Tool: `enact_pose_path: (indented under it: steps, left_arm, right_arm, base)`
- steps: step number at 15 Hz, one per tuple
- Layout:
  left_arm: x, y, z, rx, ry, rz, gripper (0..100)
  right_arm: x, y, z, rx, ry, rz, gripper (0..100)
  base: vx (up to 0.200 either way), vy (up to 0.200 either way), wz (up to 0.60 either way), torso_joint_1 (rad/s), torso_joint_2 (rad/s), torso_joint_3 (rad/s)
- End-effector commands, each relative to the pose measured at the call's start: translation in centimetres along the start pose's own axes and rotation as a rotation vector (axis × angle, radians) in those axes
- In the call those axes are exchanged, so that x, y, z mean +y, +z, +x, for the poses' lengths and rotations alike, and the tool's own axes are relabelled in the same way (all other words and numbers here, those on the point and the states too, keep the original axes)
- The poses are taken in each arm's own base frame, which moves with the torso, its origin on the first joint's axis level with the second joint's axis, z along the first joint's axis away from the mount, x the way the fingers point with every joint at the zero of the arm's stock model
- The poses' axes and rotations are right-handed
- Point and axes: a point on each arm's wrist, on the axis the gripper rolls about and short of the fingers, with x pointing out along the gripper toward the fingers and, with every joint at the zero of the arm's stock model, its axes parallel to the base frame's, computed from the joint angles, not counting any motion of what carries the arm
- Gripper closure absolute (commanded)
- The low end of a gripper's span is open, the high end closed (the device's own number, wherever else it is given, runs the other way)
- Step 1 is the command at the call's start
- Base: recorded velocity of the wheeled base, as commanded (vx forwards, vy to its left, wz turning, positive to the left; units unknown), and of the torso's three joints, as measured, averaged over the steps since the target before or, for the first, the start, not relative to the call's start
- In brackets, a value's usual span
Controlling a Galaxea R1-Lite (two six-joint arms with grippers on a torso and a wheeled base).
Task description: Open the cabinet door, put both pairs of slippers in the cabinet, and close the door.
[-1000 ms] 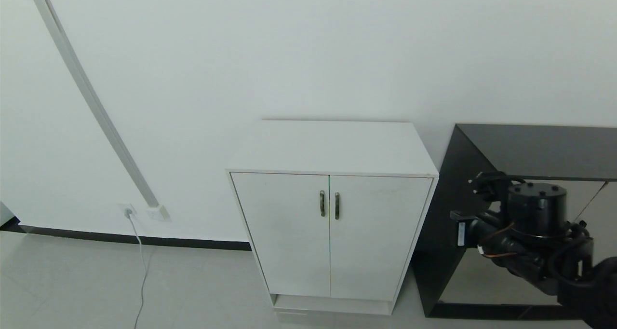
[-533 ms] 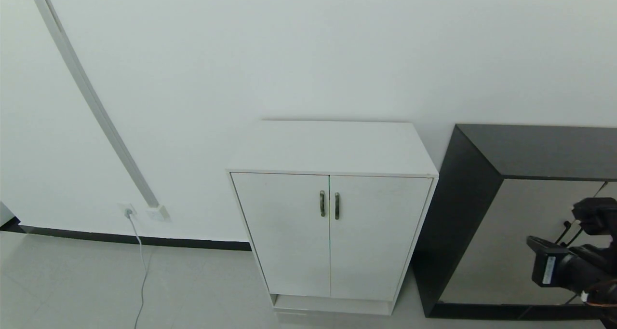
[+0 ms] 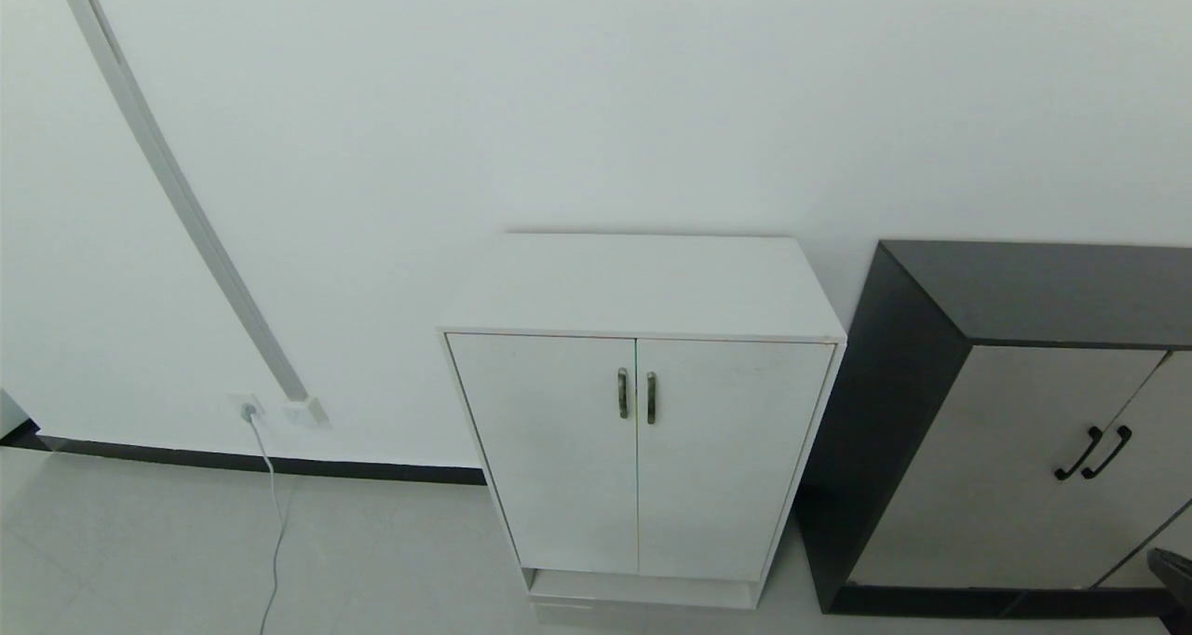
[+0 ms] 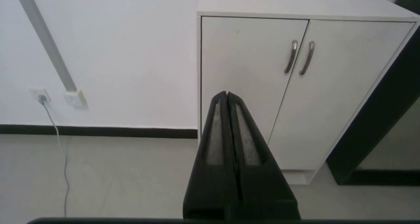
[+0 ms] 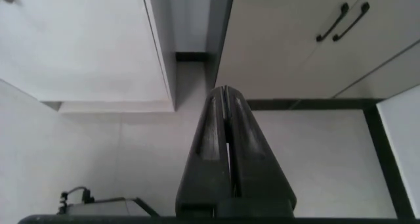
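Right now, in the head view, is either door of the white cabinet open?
No, both doors of the white cabinet lie flush and shut, their two handles side by side at the middle seam.

A black cabinet point(image 3: 885, 412) with grey doors stands against the white wall point(image 3: 596, 104). A cord point(image 3: 277, 514) hangs from a socket point(image 3: 244, 405) beside a slanted conduit point(image 3: 177, 188).
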Motion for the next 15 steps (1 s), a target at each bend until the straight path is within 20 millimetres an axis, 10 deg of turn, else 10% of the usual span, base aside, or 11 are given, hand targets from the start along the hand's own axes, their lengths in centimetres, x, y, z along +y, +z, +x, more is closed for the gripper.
enact_pose_path:
  steps: [1,5,15]
  left_arm:
    - [0.0,0.0,0.0,0.000,0.001,-0.001,100]
    - [0.0,0.0,0.0,0.002,0.001,-0.001,100]
    - [0.0,0.0,0.0,0.000,0.001,-0.001,100]
  right_arm:
    - [-1.3,-0.8,-4.3,-0.103,0.011,0.022,100]
    - [-2.2,-2.0,-7.9,-0.102,0.119,0.015,100]
    - [-1.9,-5.4,-7.6,-0.072,0.274,-0.038,100]
  base:
    - [0.000,0.000,0.00,0.000,0.00,0.000]
    - [0.000,0.000,0.00,0.000,0.00,0.000]
    - [0.000,0.000,0.00,0.000,0.00,0.000]
